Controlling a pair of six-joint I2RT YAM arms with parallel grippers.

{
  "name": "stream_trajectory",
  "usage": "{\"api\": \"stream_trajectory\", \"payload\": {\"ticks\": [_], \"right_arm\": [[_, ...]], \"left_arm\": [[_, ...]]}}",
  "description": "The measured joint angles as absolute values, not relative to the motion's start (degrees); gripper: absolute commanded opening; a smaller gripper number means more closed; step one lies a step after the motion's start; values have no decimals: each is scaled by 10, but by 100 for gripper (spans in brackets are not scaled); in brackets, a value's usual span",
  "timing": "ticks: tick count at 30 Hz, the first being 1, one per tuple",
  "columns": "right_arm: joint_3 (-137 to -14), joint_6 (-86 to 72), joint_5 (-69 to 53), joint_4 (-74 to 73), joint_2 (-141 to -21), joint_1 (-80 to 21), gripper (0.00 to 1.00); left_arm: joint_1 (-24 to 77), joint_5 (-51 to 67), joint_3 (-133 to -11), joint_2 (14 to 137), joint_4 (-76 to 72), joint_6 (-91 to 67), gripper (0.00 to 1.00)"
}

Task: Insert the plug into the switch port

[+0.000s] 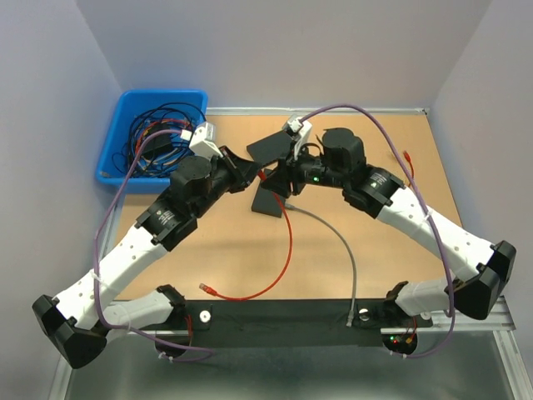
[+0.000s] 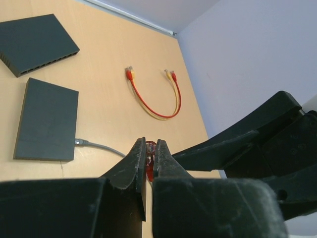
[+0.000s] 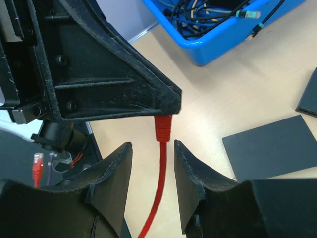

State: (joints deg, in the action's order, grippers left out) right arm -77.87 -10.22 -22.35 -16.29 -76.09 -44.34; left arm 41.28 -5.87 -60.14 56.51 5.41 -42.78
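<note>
The wooden worktop (image 1: pixel 375 267) carries a flat dark network switch (image 1: pixel 265 204) at its middle, with a second switch (image 1: pixel 268 148) just beyond it. A grey cable (image 1: pixel 350 250) leaves the network switch toward the near edge. A red cable (image 1: pixel 279 271) loops near-left of it. A blue bin (image 1: pixel 112 162) of cables sits far-left, and a short red patch cable (image 1: pixel 407 157) lies well right.
</note>
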Motion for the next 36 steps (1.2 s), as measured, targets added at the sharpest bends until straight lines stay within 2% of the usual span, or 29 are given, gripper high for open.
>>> {"api": "stream_trajectory", "payload": {"ticks": [7, 34, 36], "right_arm": [[-783, -92, -193, -166, -787, -470, 35], [-797, -95, -149, -161, -795, -475, 36], [-797, -95, -149, -161, -795, -475, 33]], "left_arm": [[415, -61, -601, 566, 59, -433, 0], [416, -61, -597, 564, 58, -438, 0], [416, -61, -596, 564, 59, -438, 0]]}}
